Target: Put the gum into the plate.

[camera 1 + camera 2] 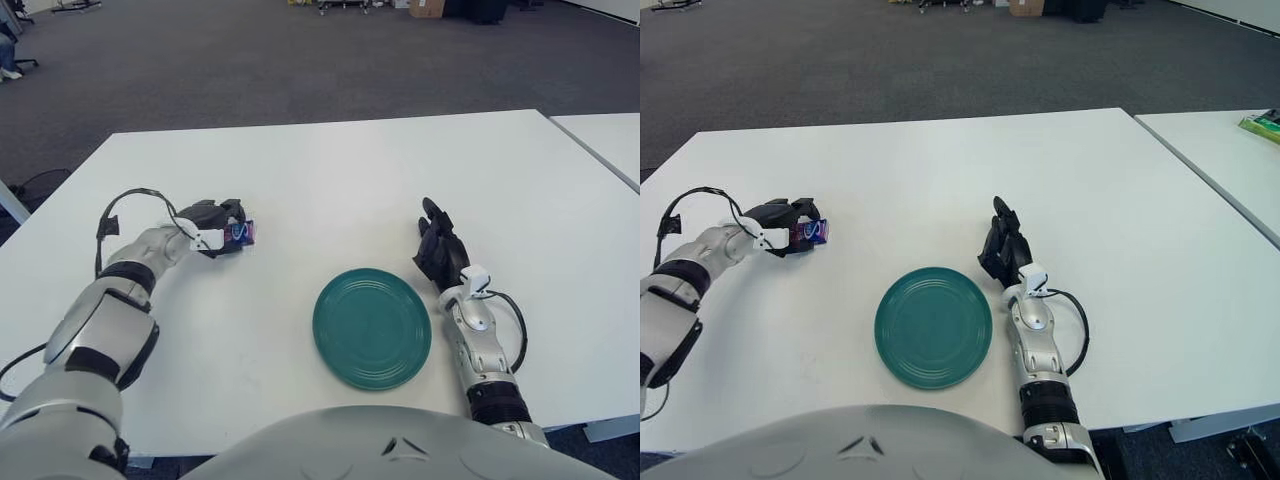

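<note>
Bare white counter lies between the left robot hand and the round green plate, which sits down and to that hand's right, well apart from it, with nothing standing in between; a second white table stands off to the far right with a green packet on it. The left robot hand is clenched around the small blue gum pack, which sticks out from its fingers low over the counter. The right robot hand shows just right of the plate's upper edge, fingers extended and holding nothing.
</note>
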